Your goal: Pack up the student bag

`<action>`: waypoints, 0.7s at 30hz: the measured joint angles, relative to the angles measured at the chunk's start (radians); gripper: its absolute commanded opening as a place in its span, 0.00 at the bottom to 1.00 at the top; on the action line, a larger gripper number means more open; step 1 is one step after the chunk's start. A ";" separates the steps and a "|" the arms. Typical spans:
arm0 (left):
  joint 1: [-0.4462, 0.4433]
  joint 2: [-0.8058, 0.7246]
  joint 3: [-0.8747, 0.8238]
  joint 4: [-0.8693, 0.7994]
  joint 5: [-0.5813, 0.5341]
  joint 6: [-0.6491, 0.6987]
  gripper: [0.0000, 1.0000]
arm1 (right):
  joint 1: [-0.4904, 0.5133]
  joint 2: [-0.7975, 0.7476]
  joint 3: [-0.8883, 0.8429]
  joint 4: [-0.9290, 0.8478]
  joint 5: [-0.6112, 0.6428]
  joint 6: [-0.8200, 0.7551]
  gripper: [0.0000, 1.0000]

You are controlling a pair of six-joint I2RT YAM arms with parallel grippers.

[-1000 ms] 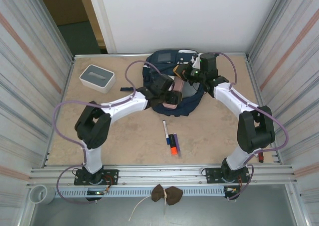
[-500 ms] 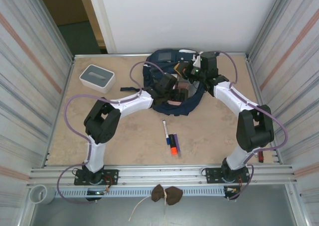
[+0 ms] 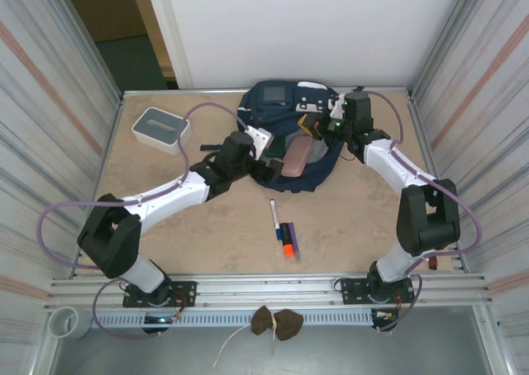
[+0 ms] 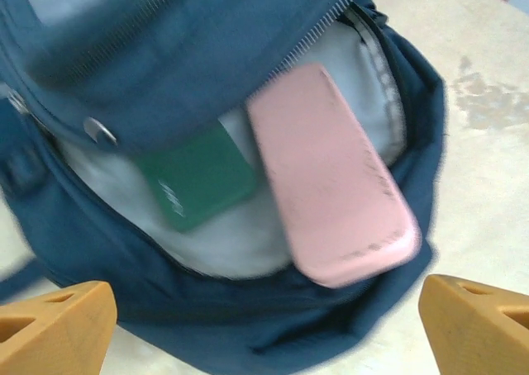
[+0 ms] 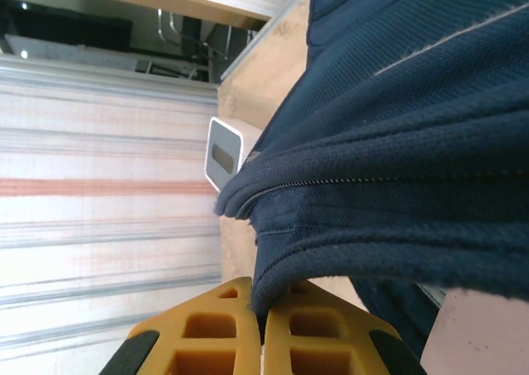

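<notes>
Pink case [image 4: 331, 177] now loose in student bag [image 4: 207, 53]; left fingers [image 4: 58, 325] apart, right fingers [image 5: 306, 325] tight on rim.

Overhead view bright and even, light falling from above, only faint soft shadows on the table [image 3: 215, 226]. Side walls [image 3: 50, 144] bow outward toward the frame edges. My left wrist camera is smeared — bag [image 4: 165, 45] blurred throughout. My right wrist camera: fabric crisp, striped wall [image 5: 99, 185] behind washed pale.
</notes>
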 measured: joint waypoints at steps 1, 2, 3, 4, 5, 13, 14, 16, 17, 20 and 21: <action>0.009 0.015 0.016 0.005 -0.005 0.064 0.95 | -0.002 -0.001 0.000 -0.011 -0.010 -0.010 0.00; 0.018 0.038 0.039 0.010 -0.007 0.129 0.95 | -0.002 -0.001 0.000 -0.019 -0.015 -0.018 0.00; 0.023 0.064 0.064 0.015 -0.007 0.187 0.95 | -0.002 -0.001 0.000 -0.026 -0.019 -0.026 0.00; 0.026 0.095 0.092 0.024 -0.007 0.245 0.95 | -0.002 -0.002 0.000 -0.032 -0.026 -0.032 0.00; 0.025 0.129 0.121 0.034 -0.006 0.298 0.95 | -0.002 -0.002 0.000 -0.039 -0.032 -0.034 0.00; 0.024 0.318 0.342 0.021 -0.050 0.496 0.77 | -0.036 -0.002 0.000 -0.071 -0.028 -0.063 0.00; 0.026 0.336 0.370 0.020 -0.059 0.505 0.72 | -0.041 -0.002 0.000 -0.074 -0.025 -0.066 0.00; 0.027 0.357 0.398 0.019 -0.063 0.520 0.67 | -0.049 -0.005 0.000 -0.082 -0.024 -0.077 0.00; 0.027 0.361 0.402 0.017 -0.061 0.524 0.67 | -0.052 -0.006 0.000 -0.088 -0.024 -0.082 0.00; 0.027 0.363 0.402 0.012 -0.049 0.535 0.74 | -0.053 -0.013 0.000 -0.105 -0.024 -0.093 0.00; 0.027 0.363 0.402 0.012 -0.045 0.541 0.79 | -0.054 -0.013 0.000 -0.111 -0.024 -0.097 0.00</action>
